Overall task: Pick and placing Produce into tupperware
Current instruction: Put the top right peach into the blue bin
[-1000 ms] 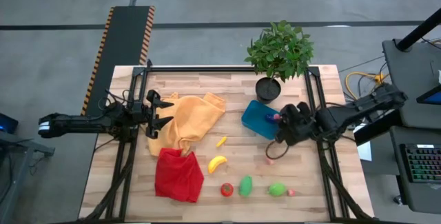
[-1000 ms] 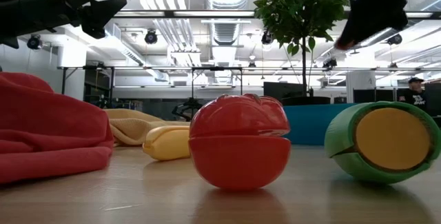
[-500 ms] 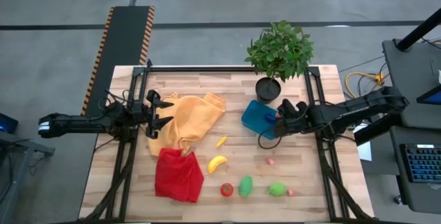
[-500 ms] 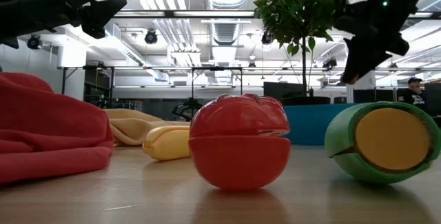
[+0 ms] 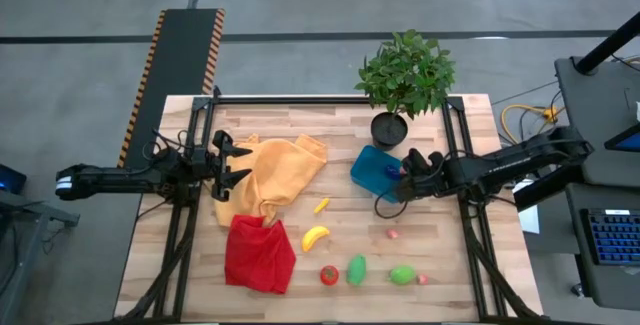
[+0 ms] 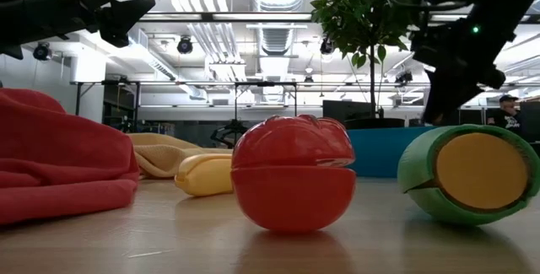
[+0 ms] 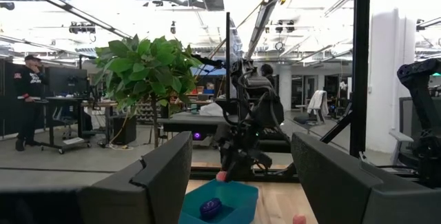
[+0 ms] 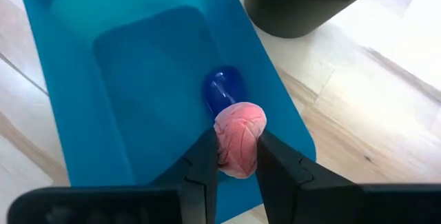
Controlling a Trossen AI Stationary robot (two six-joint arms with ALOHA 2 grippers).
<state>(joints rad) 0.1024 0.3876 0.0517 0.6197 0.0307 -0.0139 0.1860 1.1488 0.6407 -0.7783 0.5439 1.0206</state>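
My right gripper (image 8: 239, 156) is shut on a tiny pink piece (image 8: 239, 129) just above the teal-blue tupperware (image 5: 368, 165), which stands on the table in front of the plant pot. The purple eggplant (image 8: 222, 89) lies inside it. On the table in front lie the small yellow piece (image 5: 321, 205), banana (image 5: 316, 237), red tomato (image 5: 329, 275), two green pieces (image 5: 356, 269) (image 5: 402, 275) and two more pink ones (image 5: 393, 233) (image 5: 422, 279). My left gripper (image 5: 238, 166) waits open above the left side of the table, by the orange cloth. My right gripper pinches the pink piece (image 8: 241, 141) between its two fingers (image 8: 204, 163), one on either side of it. The fingers come from the table's right side, slanting down. The piece is lifted clear, above the tupperware's right part, next to the eggplant.
An orange cloth (image 5: 278, 173) and a red cloth (image 5: 258, 253) lie on the table's left half. A leafy plant (image 5: 405, 73) in a black pot (image 5: 389, 128) stands just behind the tupperware. A person (image 7: 31, 100) stands in the room beyond.
My right gripper, carrying the pink piece, has come down from high above the table and moved toward the far edge, ending low over the tupperware. The toys on the table have stayed where they were.
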